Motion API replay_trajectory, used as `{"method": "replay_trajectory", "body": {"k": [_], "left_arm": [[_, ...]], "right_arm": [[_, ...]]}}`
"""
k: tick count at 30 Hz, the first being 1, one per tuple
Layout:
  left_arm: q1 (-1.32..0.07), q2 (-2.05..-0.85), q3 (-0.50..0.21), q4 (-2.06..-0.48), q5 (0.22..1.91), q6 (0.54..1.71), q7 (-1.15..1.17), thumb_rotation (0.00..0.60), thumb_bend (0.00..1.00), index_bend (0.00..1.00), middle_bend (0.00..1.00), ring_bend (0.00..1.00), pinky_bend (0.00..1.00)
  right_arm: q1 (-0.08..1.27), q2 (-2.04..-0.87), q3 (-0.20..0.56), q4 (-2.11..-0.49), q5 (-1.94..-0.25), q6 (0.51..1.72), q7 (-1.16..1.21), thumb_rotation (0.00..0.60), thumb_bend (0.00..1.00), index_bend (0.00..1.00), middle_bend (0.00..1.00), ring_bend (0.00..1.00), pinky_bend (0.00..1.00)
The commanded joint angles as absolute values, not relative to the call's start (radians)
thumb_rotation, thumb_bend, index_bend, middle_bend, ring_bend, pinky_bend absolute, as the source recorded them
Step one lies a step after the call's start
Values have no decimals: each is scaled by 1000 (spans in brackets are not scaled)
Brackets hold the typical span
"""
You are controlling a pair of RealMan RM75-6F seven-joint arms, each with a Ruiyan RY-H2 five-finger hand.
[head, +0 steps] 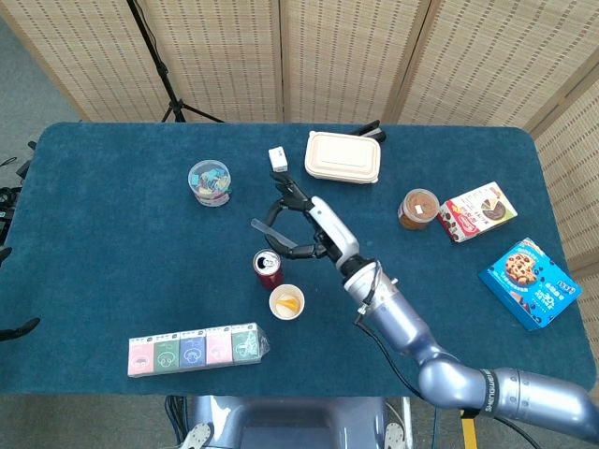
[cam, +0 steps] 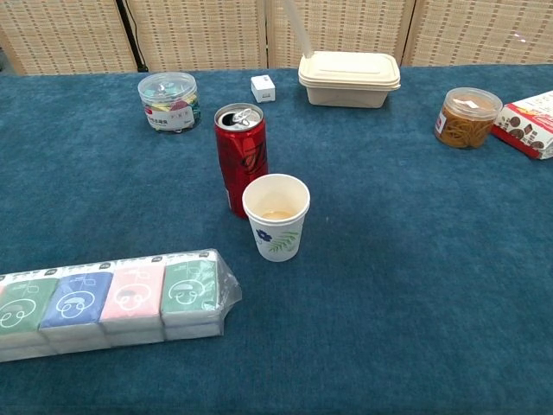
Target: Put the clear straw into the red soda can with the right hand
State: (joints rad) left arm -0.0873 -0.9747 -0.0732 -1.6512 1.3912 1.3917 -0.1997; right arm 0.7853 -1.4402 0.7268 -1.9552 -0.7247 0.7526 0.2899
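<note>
One robot hand (head: 301, 224), my right, grips the straw (head: 265, 227) above the table (head: 112, 281), just beyond the can (head: 268, 268).

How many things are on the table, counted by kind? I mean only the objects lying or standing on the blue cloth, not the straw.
Cans: 1
Paper cups: 1
Round tubs: 2
Lunch boxes: 1
Snack boxes: 2
Small white boxes: 1
Tissue multipacks: 1
Black objects: 1
Total: 10
</note>
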Motion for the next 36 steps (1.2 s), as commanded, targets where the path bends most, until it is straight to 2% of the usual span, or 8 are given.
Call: {"method": "replay_trajectory", "body": {"k": [1,8,18,36], "left_arm": [[-86,-972,-73,-1651,1396,1395,-212,600,0,0,0,0,0],[-94,-961,-74,-1651,1403,1382,-244,600,0,0,0,0,0],[-109,-944,-81,-1656,1405,1367,-287,600,0,0,0,0,0],[-108,-940,-81,-1650,1401,1369,-308,600,0,0,0,0,0]], "right_arm": [[829,-1477,713,-1928,-695,774,307,600,482,589,0,0,0],[907,-1564,706,-1851,-622,803,363,600,482,589,0,0,0],[982,-1689,682,-1724,-655,883,384,600,482,589,0,0,0],[1015,-1743,677,-1711,-650,933,368,600,482,589,0,0,0]]}}
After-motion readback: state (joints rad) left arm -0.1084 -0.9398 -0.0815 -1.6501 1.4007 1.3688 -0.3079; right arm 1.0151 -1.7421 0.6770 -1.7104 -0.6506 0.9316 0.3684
